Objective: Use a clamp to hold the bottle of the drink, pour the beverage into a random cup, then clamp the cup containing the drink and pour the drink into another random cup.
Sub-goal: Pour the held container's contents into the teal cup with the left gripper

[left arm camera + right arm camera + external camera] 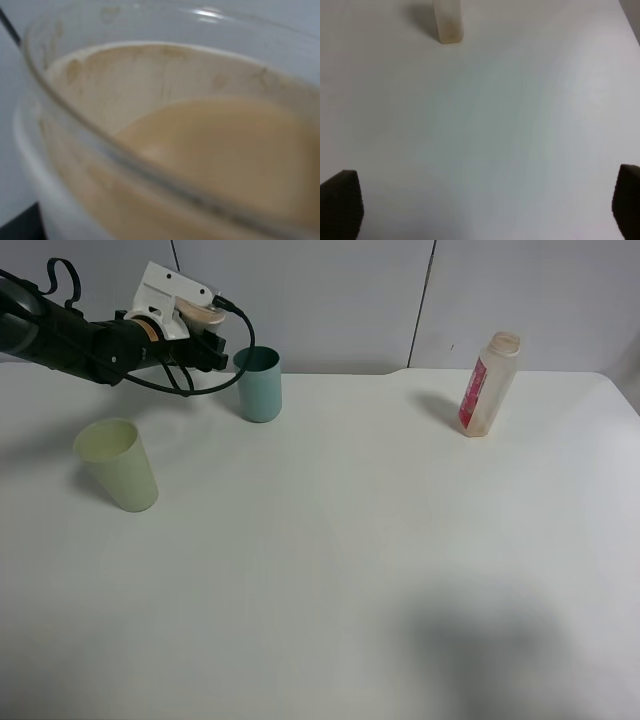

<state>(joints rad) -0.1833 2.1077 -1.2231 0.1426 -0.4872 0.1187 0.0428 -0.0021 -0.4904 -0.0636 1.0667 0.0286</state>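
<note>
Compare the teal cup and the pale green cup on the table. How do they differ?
Colour: the teal cup is dark blue-green, the pale green cup is light yellowish green. Place: the teal cup stands farther back, close beside the left tool, which holds a clear cup; the pale green cup stands nearer the front, to the left, apart from it. Both are upright, open-topped tapered cups on the white table.

Black arm (70, 340) — white wrist bracket (172, 285)
</note>
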